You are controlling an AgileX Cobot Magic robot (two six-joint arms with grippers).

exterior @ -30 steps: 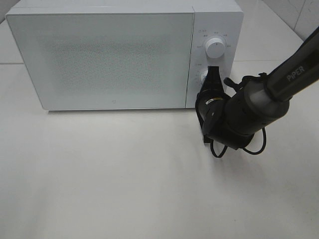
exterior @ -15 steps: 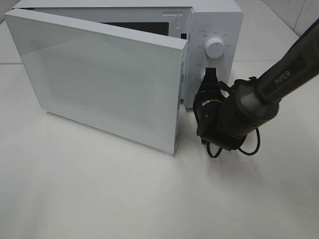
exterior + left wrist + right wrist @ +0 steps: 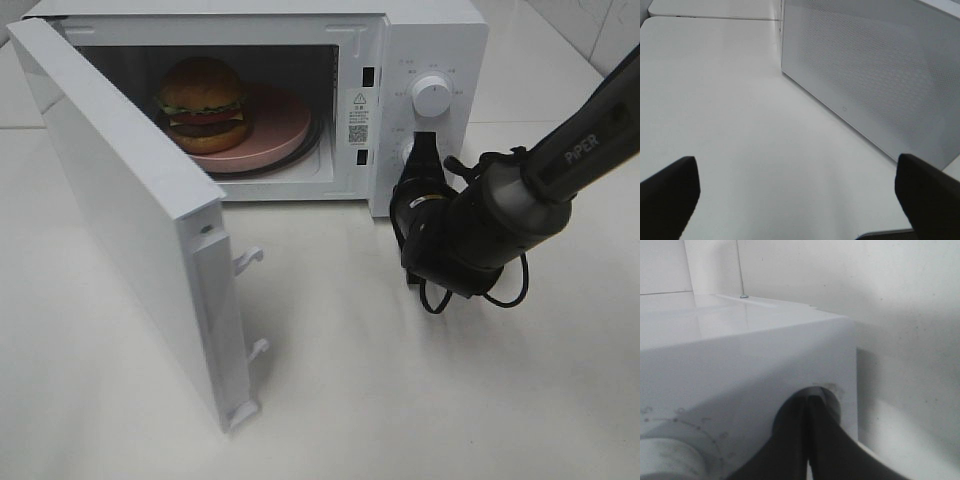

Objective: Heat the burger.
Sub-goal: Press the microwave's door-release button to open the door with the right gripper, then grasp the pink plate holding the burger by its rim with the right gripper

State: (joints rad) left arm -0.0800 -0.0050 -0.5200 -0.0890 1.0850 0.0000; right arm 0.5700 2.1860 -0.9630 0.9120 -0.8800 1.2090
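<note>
The burger (image 3: pixel 203 103) sits on a pink plate (image 3: pixel 285 125) inside the white microwave (image 3: pixel 430 40), on the left side of the cavity. The microwave door (image 3: pixel 120 210) hangs wide open, swung out to the left. My right gripper (image 3: pixel 424 146) is shut, its tips against the lower control (image 3: pixel 408 152) of the panel; in the right wrist view the right gripper (image 3: pixel 808 401) presses into a round recess (image 3: pixel 834 401). My left gripper (image 3: pixel 796 170) is open with nothing between its fingers (image 3: pixel 670 195), facing the door's outer face (image 3: pixel 875 75).
An upper dial (image 3: pixel 432 95) sits above the right gripper's tips. The open door reaches far toward the table's front left. The right arm (image 3: pixel 560 165) comes in from the right edge. A white table (image 3: pixel 420 400) lies all around.
The microwave door has swung from shut to wide open, exposing the burger on its plate. The right gripper stays at the lower control, barely shifted.
</note>
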